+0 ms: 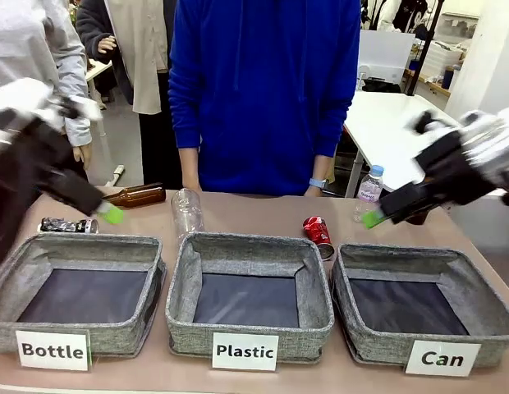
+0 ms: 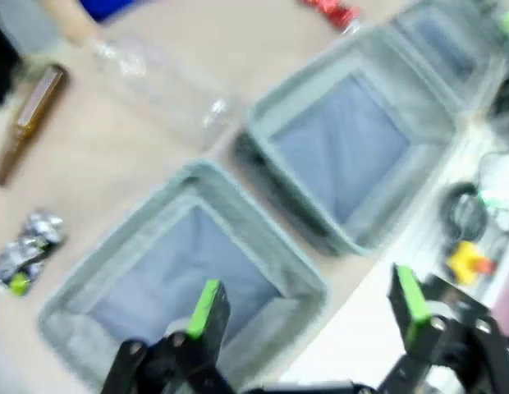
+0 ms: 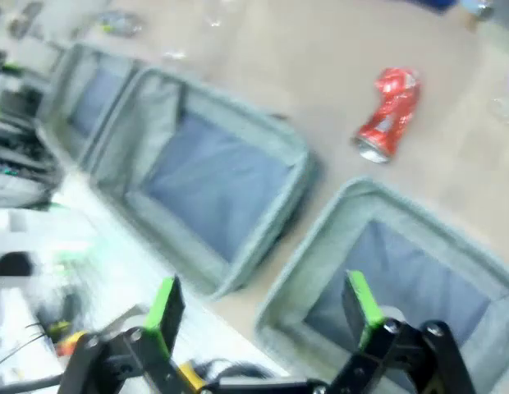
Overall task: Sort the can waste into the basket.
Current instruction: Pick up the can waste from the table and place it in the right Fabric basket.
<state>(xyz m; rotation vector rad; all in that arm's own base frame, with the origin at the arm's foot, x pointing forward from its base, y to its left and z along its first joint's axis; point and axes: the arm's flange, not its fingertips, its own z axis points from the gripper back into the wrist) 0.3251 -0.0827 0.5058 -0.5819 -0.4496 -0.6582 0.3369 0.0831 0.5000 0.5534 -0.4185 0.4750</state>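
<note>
Red can (image 1: pixel 318 232) lay just behind the basket (image 1: pixel 402 251); right gripper (image 3: pixel 263 304) and left gripper (image 2: pixel 304 308) hung wide open, empty. The right would best straddle the can crosswise.

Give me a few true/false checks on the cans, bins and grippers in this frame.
1. The red can lies on the table, outside the Can basket. True.
2. The black can is already in the Can basket. False: it lies on the table behind the Bottle bin.
3. The left gripper and the right gripper are both open and hold nothing. True.
4. In the front view, the Can basket stands in the middle of the row. False: the Plastic bin is in the middle, and the Can basket is at the robot's right end.
</note>
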